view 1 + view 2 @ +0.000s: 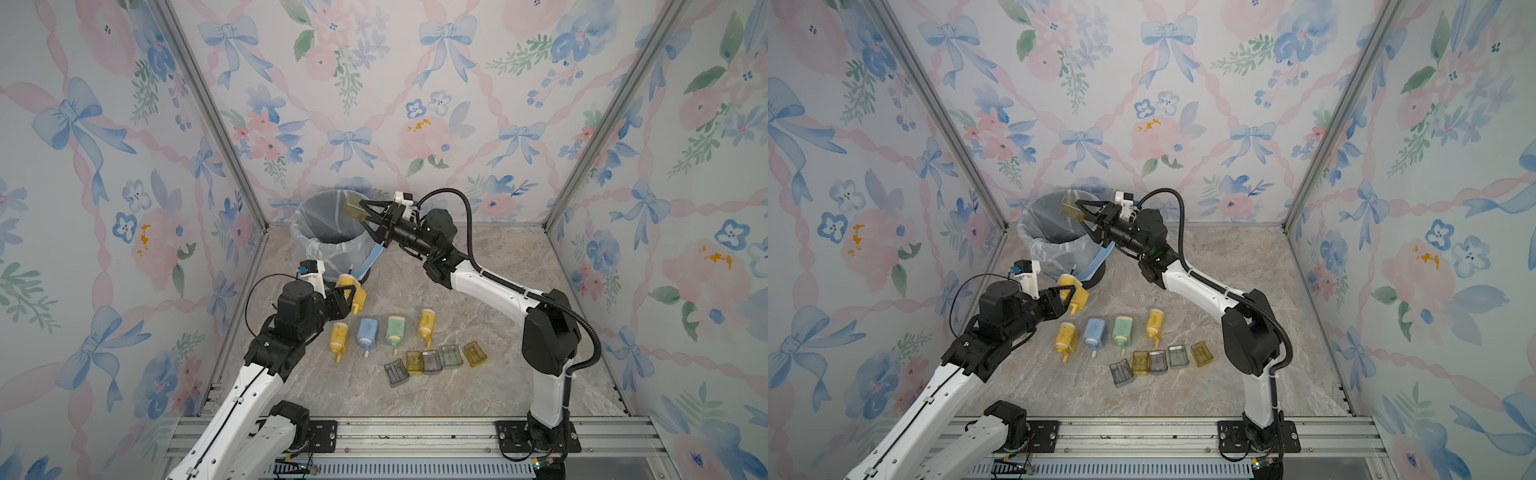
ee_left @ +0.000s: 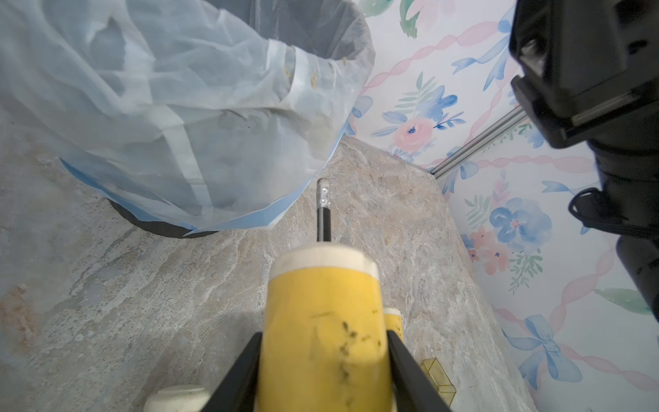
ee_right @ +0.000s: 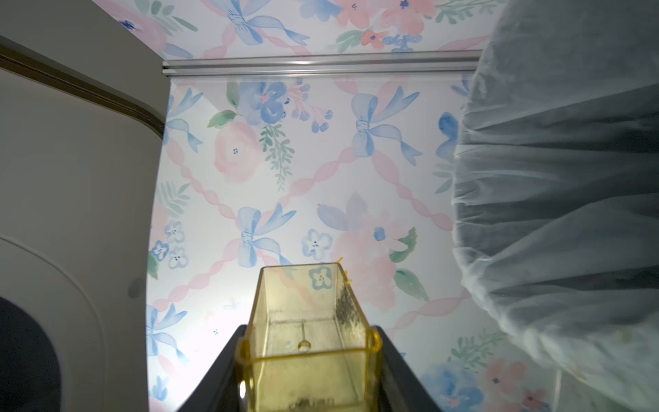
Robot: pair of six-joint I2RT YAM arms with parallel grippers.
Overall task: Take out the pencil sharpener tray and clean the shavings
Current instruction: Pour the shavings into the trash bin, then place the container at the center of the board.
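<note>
Top views, what I can list from my station:
- right gripper, clamped on a yellow tray, raised off the table at the rim of the lined bin. I cannot tell whether the tray is fully over the opening.
- left gripper, clenched round a yellow sharpener, held well up off the table, in front of the bin. Both grips look the same in both top views.
- four loose sharpeners lying in a row: yellow, blue, green, yellow.
- five loose trays in a row nearer the rail: grey, yellow, grey, green, yellow.

Left wrist view:
- the yellow sharpener fills the middle, with a black finger pressed on each flank. It has dark smudges on its body.
- a dark pencil with a metal end sticks out of its white cap, pointing at the bin liner.

Right wrist view:
- the yellow tray is pinched between both fingers, its hollow facing the lens.
- dark shavings dust clings to one inner wall, with a few flecks on the floor of the tray.
- the liner hangs just beside the tray.
</note>
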